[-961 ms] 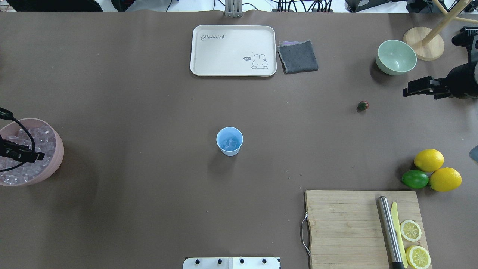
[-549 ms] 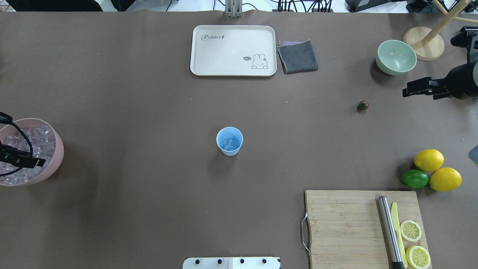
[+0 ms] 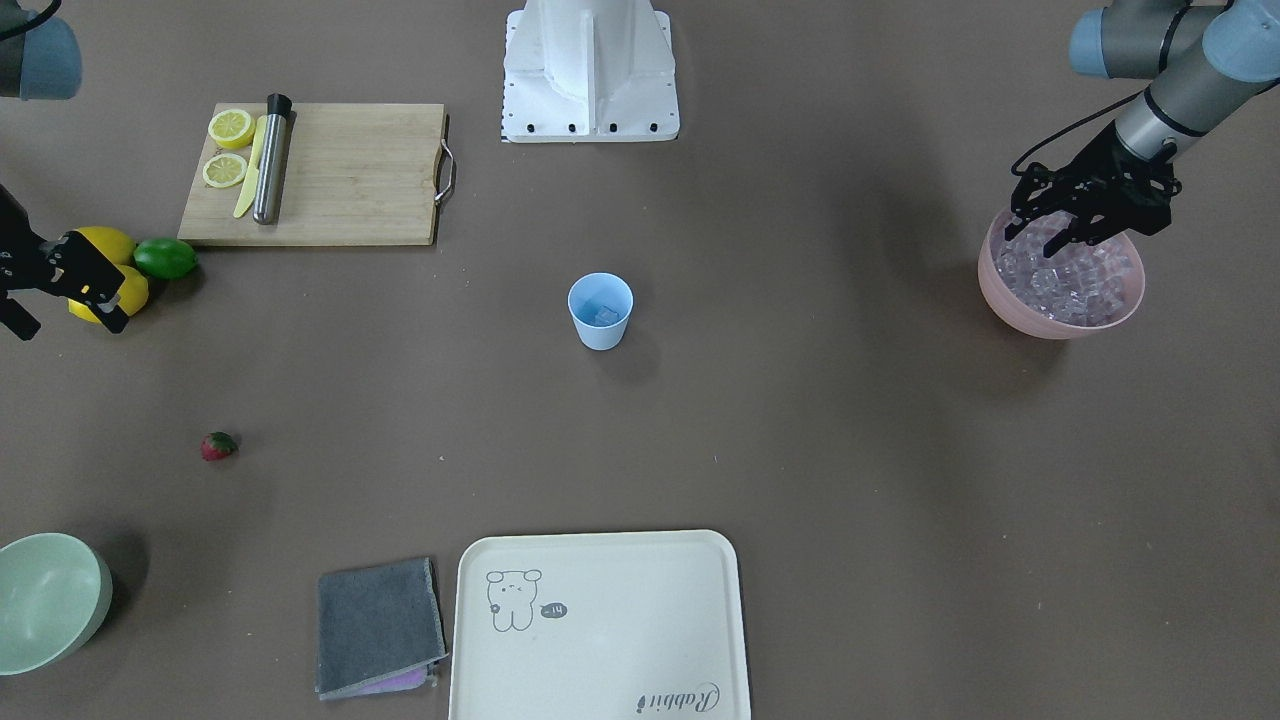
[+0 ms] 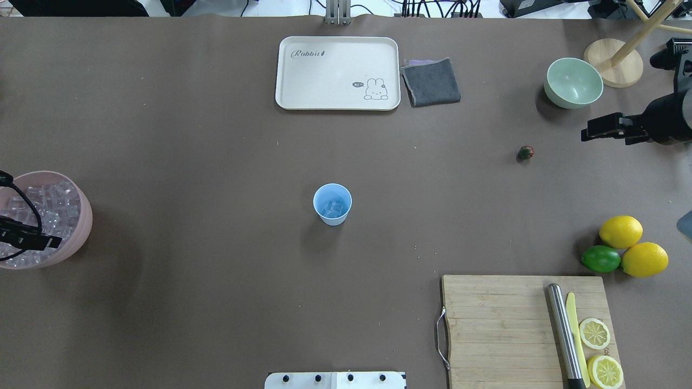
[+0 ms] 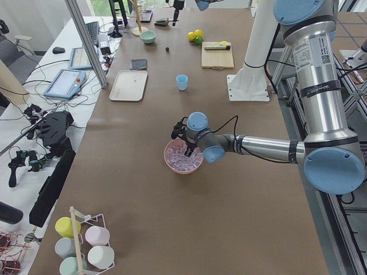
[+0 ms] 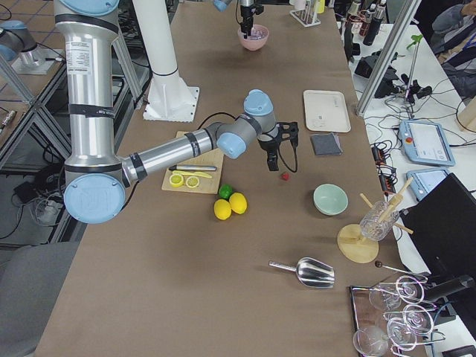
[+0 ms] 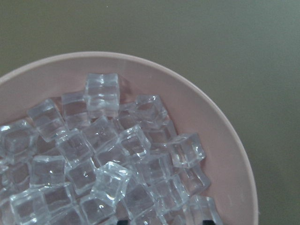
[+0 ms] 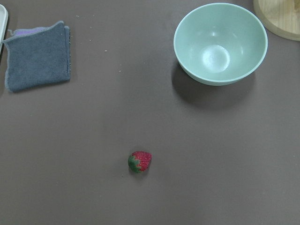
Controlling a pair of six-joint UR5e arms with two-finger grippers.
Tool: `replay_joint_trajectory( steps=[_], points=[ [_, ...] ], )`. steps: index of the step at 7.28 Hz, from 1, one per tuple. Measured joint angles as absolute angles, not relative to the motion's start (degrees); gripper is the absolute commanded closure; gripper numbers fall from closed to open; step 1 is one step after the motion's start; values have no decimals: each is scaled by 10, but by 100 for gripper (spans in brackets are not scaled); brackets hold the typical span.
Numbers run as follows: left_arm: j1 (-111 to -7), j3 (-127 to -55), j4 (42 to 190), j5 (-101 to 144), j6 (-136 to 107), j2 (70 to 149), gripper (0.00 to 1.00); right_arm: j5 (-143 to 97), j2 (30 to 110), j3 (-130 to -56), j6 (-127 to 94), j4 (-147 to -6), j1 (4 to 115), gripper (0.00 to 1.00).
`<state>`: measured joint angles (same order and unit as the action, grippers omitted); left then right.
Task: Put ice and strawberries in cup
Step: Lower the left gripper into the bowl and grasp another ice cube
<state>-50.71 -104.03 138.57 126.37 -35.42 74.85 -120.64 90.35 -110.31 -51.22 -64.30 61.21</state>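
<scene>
Both jaws spread: left gripper [image 3: 1046, 237] over the ice [image 7: 117, 154], right gripper [image 3: 66, 322] cropped at the view's edge.

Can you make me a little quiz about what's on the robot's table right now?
1. True or false: the strawberry is already in the cup.
2. What is just below the left claw? A) the cup B) the pink bowl of ice C) the strawberry
3. Fill in: ___ whole lemons sit beside the lime.
Key: 1 false; 2 B; 3 two.
</scene>
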Motion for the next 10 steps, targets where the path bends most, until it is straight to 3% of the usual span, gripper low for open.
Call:
replay_joint_trajectory(
  steps=[3, 5, 10],
  points=[
    [-502, -1035, 1388, 1264, -354, 750, 42, -1206, 904, -1103, -512, -642, 612, 0],
    [-501, -1030, 1388, 1263, -354, 751, 50, -1206, 904, -1102, -512, -642, 612, 0],
    [-501, -1031, 1389, 1265, -354, 751, 100, -1206, 904, -1102, -512, -642, 612, 0]
  ],
)
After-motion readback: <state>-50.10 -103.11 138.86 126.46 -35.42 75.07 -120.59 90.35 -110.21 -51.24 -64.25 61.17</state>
